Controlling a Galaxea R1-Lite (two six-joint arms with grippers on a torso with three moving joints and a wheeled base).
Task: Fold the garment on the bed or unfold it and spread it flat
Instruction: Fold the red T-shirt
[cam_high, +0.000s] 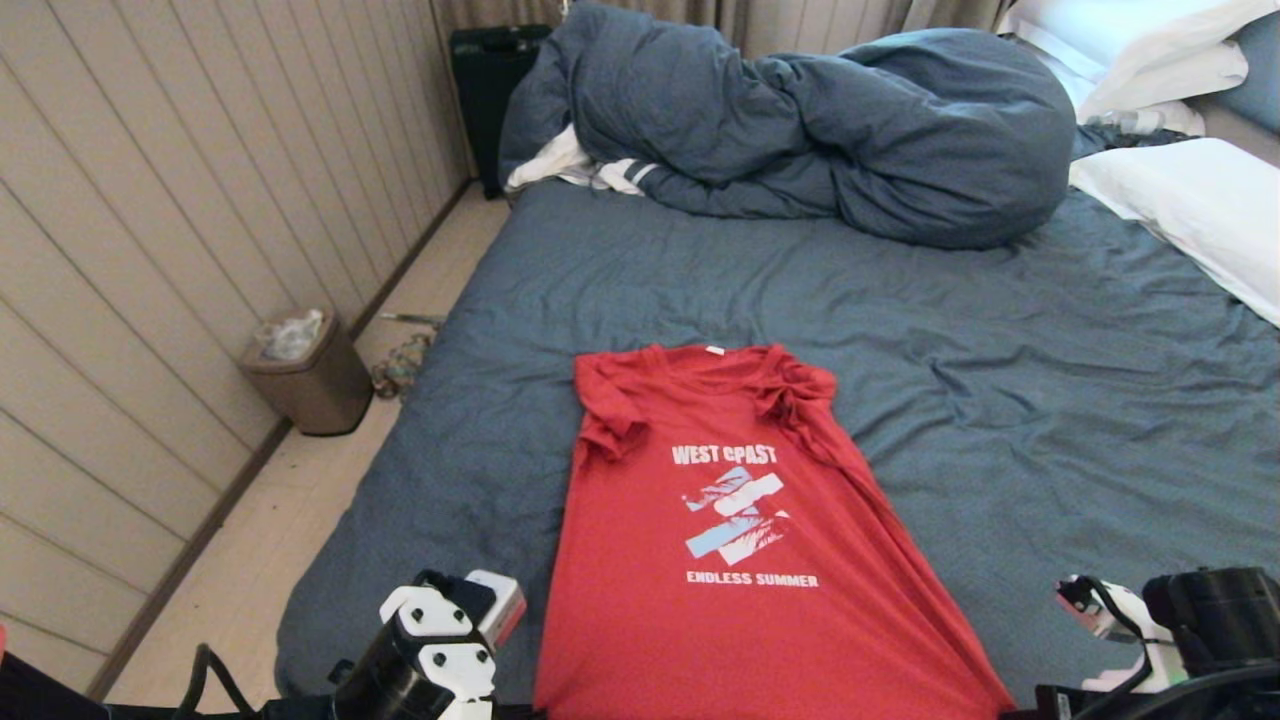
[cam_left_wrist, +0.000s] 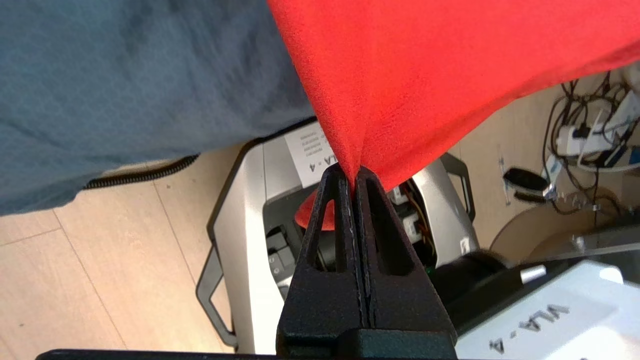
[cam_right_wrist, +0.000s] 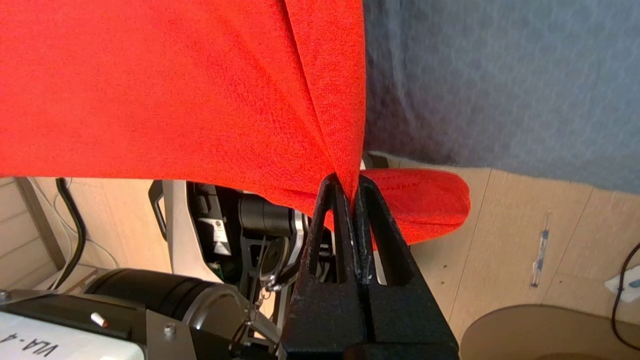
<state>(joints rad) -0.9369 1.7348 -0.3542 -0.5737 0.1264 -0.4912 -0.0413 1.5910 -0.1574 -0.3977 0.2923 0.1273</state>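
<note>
Garment (cam_high: 730, 560) hem overhangs the bed (cam_high: 1000, 330) edge, pinched by left gripper (cam_left_wrist: 354, 176) and right gripper (cam_right_wrist: 352, 182).

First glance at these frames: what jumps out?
The red T-shirt, print up, lies on the dark blue-grey bed, its hem running off the near edge. There both tools are shut on its bottom corners: left tool, right tool. A bunched duvet sits at the far end.
</note>
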